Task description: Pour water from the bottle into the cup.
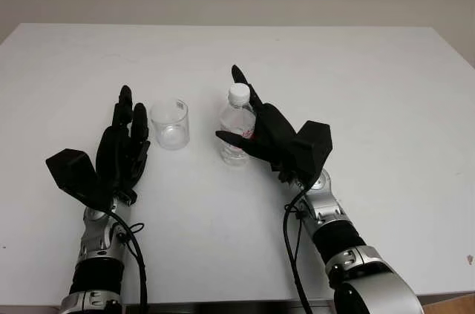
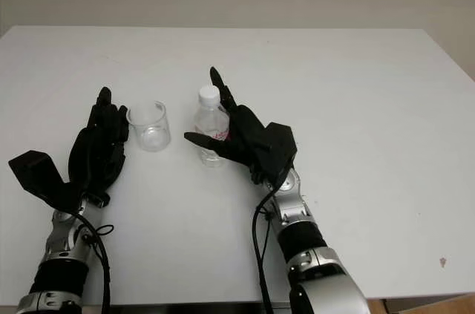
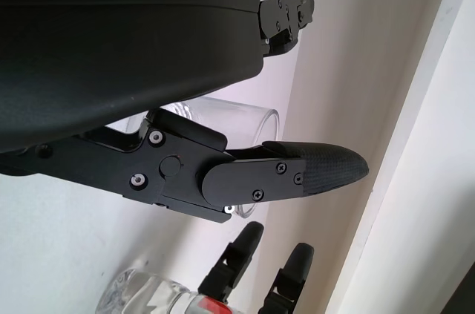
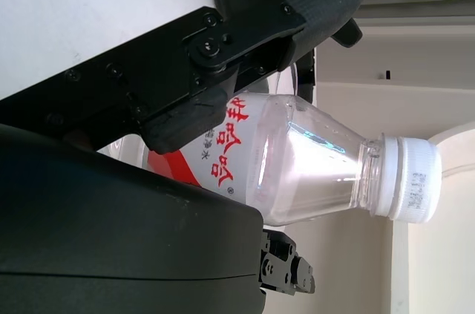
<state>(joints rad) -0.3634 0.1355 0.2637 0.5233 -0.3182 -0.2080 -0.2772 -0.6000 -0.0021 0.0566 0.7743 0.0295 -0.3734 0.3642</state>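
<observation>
The right hand [image 1: 261,130] reaches forward from its silver-and-black forearm, fingers [image 4: 223,117] spread around the bottle [image 1: 236,127], one finger standing up behind the cap and the thumb crossing the front of the label. The left hand [image 1: 122,145] is open, palm turned inward toward the right hand, fingers pointing away from the robot, with a cable looping along its wrist.

One bottle [image 1: 237,125], one cup [image 1: 170,124], two hands, one table [image 1: 386,91]
</observation>
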